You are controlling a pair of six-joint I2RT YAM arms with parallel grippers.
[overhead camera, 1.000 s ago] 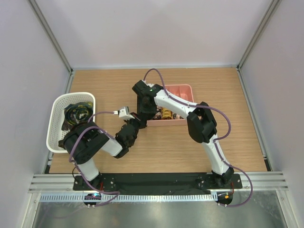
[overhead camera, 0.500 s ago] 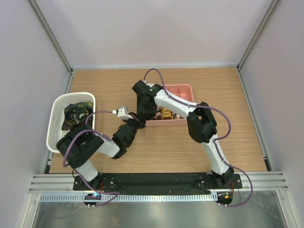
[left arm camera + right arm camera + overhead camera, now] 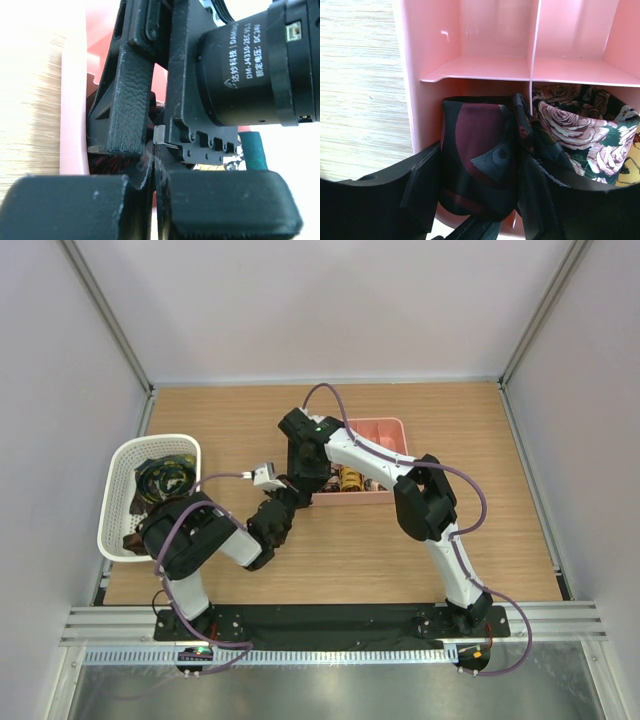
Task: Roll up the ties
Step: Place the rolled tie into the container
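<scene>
A rolled tie (image 3: 480,150), dark with maroon patches, sits in the near-left compartment of the pink tray (image 3: 420,75). My right gripper (image 3: 482,195) is open, one finger close on each side of that roll. A second rolled tie (image 3: 580,135) with a rose print fills the compartment to its right. From above, my right gripper (image 3: 308,487) hangs over the tray's near-left corner. My left gripper (image 3: 283,503) is shut on the dark roll's loose tail, just outside that corner. In the left wrist view its shut fingers (image 3: 154,180) face the right gripper's fingers (image 3: 127,100). Loose ties (image 3: 160,478) lie in the white basket.
The white mesh basket (image 3: 118,490) stands at the table's left edge. The pink tray (image 3: 372,428) sits mid-table, and its far compartments (image 3: 495,35) are bare. The two grippers are very close together at the tray's near-left corner.
My left arm's elbow swung left, then back right, and its gripper edged closer to the tray. My right gripper stayed over the roll, its fingers slightly wider.
</scene>
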